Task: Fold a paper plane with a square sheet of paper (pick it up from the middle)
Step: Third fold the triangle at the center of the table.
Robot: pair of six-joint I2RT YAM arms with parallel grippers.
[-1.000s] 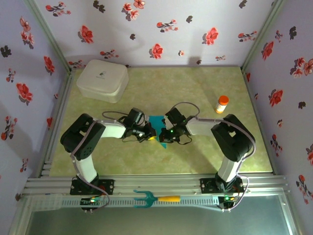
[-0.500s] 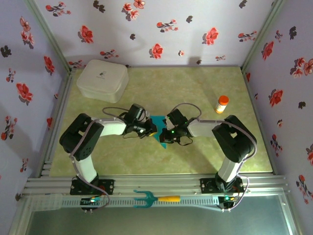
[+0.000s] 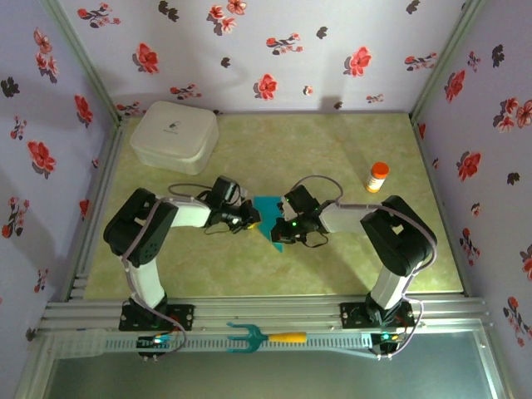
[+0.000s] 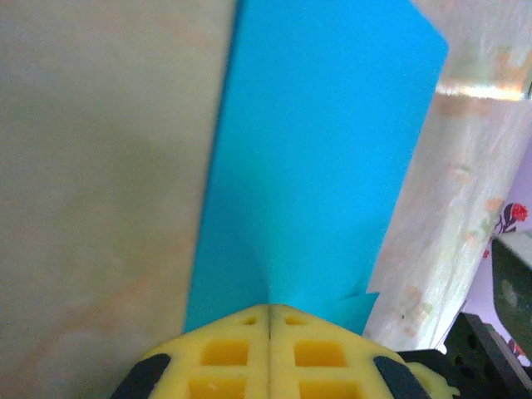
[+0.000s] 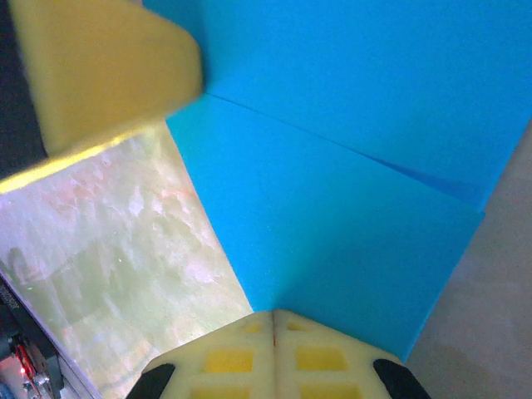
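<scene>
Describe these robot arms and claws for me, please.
Both the left arm and right arm have bulky black joints joined by white tubes, with thin grey cables looping outside and small green lights. The left claw and right claw have yellow fingers moulded with square pockets.

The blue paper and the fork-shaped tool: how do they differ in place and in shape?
Place: the paper is at the middle of the table; the fork-shaped tool lies on the metal rail at the near edge. Shape: the paper is a thin sheet with a crease; the fork-shaped tool has prongs and a yellow handle. They share the teal-blue colour.
</scene>
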